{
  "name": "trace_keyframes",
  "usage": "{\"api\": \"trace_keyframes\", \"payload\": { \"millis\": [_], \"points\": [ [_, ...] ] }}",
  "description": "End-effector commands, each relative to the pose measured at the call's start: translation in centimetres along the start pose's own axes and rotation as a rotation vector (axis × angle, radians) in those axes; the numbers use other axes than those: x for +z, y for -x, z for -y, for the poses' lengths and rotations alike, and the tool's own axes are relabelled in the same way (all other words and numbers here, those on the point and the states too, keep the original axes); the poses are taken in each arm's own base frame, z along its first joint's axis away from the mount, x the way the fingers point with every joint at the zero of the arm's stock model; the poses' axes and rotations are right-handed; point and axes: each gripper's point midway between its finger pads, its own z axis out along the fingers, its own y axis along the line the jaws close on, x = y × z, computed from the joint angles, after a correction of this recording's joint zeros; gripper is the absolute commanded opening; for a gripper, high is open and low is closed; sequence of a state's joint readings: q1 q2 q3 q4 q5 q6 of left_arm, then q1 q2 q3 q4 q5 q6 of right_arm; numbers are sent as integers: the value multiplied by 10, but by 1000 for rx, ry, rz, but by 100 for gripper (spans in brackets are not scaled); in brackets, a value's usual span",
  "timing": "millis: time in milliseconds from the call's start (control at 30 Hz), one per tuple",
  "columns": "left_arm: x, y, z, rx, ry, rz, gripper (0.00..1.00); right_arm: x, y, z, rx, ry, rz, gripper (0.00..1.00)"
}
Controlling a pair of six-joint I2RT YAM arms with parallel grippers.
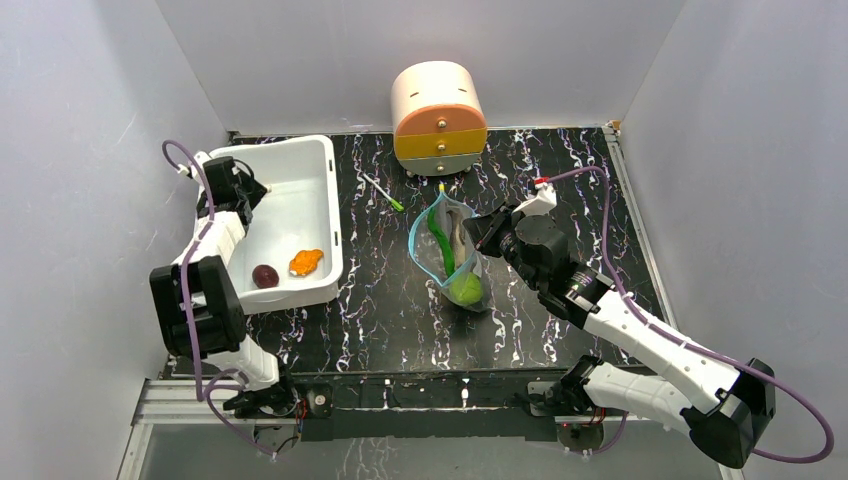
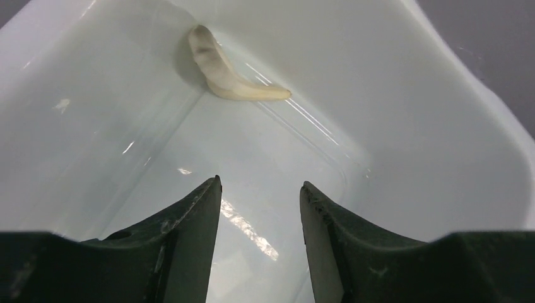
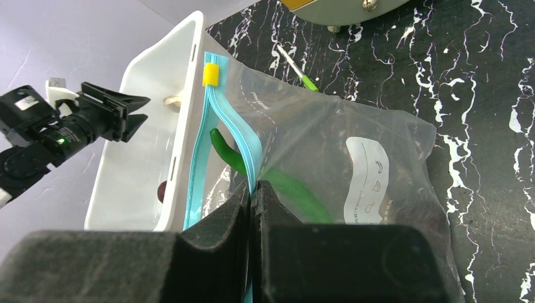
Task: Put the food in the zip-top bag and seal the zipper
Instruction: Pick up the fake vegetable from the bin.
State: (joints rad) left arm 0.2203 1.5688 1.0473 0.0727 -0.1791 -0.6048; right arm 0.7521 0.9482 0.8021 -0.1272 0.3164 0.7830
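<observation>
Right gripper (image 3: 252, 188): I see its fingers pressed flat together on the zipper (image 3: 217, 123), pinching one teal lip of the bag's mouth.
Left gripper (image 2: 260, 186): it is released, with a clear gap between the fingers and nothing in it. It hangs over the far end of the white tub (image 1: 300, 165).
Zip-top bag (image 1: 470, 262): it is held upright over the black marbled table (image 1: 560, 170), mid-table and just right of the tub. Its mouth faces up, and my right gripper is at its right side.
Zipper state: the two teal strips part from the yellow tab (image 3: 209, 74) and stand apart, so the mouth is open.
Food in the bag: I can make out the green pepper (image 1: 440, 240), the fish (image 1: 458, 235) beside it, and the lime-green fruit (image 1: 465, 290) at the near end.
Food in the tub: the purple-brown ball (image 1: 265, 275) and the orange lump (image 1: 306, 262) sit close together at the near end, not touching.
Also in the tub: a pale curved piece (image 2: 230, 72) rests against the far wall, beyond my open left fingers.
Bag face: a white label (image 3: 369, 180) shows on the clear side.
Elsewhere: the pen (image 1: 385, 193) lies between the tub and the round drawer unit (image 1: 438, 118).
</observation>
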Motion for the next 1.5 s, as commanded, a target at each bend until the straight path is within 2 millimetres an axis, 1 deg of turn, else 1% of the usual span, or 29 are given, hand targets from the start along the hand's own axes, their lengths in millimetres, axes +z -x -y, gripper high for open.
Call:
{"api": "trace_keyframes", "payload": {
  "millis": [0,133,300,400,700,833,967,1133,1467],
  "points": [
    [16,19,-9,-18,53,74,46,-7,32,-22,33,59,99,0],
    [26,20,-18,-15,79,103,46,-8,32,-21,33,55,99,0],
    [49,7,-27,-3,117,55,46,-6,29,-19,22,49,91,0],
    [59,4,-30,-1,130,49,46,-5,28,-18,15,46,86,0],
    [86,10,-26,-1,132,62,45,-3,31,-12,-7,13,104,0],
    [94,12,-26,0,137,77,45,-2,34,-11,-23,-4,113,0],
    [101,14,-30,11,156,81,42,0,36,-8,-35,-21,120,0],
    [108,13,-32,13,166,78,40,4,36,-8,-48,-33,124,0],
    [111,19,-35,33,185,96,35,5,37,-5,-54,-45,129,0]
  ]
}}
